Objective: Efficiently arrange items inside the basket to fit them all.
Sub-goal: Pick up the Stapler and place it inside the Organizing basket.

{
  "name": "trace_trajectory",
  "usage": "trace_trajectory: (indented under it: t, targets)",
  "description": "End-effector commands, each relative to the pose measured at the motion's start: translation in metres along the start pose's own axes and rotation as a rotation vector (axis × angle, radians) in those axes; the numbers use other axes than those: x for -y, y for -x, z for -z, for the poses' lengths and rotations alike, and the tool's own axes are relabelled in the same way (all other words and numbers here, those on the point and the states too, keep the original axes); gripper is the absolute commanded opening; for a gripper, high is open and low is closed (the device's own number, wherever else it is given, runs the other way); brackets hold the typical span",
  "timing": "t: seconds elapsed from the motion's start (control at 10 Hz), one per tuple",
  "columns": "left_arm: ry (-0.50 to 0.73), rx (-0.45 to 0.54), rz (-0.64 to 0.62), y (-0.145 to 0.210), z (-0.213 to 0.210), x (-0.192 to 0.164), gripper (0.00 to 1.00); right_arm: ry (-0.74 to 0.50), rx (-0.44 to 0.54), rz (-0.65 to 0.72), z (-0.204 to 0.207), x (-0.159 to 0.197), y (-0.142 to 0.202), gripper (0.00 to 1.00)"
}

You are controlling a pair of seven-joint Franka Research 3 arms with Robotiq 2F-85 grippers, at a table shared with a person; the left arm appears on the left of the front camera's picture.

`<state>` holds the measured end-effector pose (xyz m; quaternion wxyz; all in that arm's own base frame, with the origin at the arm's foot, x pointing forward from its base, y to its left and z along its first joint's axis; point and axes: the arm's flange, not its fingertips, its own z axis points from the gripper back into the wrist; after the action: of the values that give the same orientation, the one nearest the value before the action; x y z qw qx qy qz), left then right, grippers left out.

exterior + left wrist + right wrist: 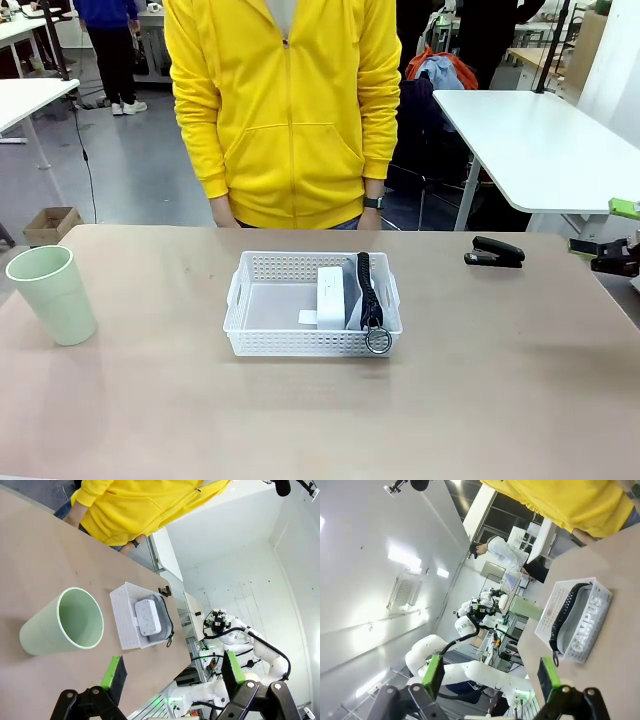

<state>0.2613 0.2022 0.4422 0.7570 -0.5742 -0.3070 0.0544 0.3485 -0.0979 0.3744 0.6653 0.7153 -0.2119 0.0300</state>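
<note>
The white lattice basket (300,343) stands mid-table. Inside it, on the right, a small white box (330,295) stands on edge against the grey pouch (353,292), whose black strap (365,285) ends in a metal ring (378,340). The pale green cup (52,293) stands upright far left, and the black stapler (495,252) lies to the right. My right gripper (603,228) hangs open at the table's right edge. In the left wrist view my left gripper (173,672) is open short of the cup (65,622) and basket (122,617). The right wrist view shows my open gripper (490,677), with the grey pouch (582,625) beyond it.
A person in a yellow hoodie (285,110) stands at the far edge with both hands down by the tabletop. A white table (540,140) stands behind to the right. A cardboard box (50,225) sits on the floor at the left. The basket's left half holds nothing.
</note>
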Motion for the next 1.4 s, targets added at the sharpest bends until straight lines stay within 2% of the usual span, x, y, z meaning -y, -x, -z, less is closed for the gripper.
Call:
trace_trajectory:
  t: [0.0,1.0,1.1,1.3]
  targets:
    - [0.022,0.015,0.021,0.000,0.001,0.001,1.00,-0.002,-0.005,0.027,0.001,-0.001,0.005,1.00]
    - [0.022,0.015,0.021,0.000,0.001,0.001,1.00,0.001,-0.003,0.010,0.002,0.003,0.002,1.00]
    - [0.022,0.015,0.021,0.000,0.001,0.001,1.00,0.154,-0.047,-0.020,0.019,-0.007,-0.002,1.00]
    - [0.022,0.015,0.021,0.000,0.001,0.001,1.00,0.487,-0.193,-0.008,0.053,-0.041,-0.037,1.00]
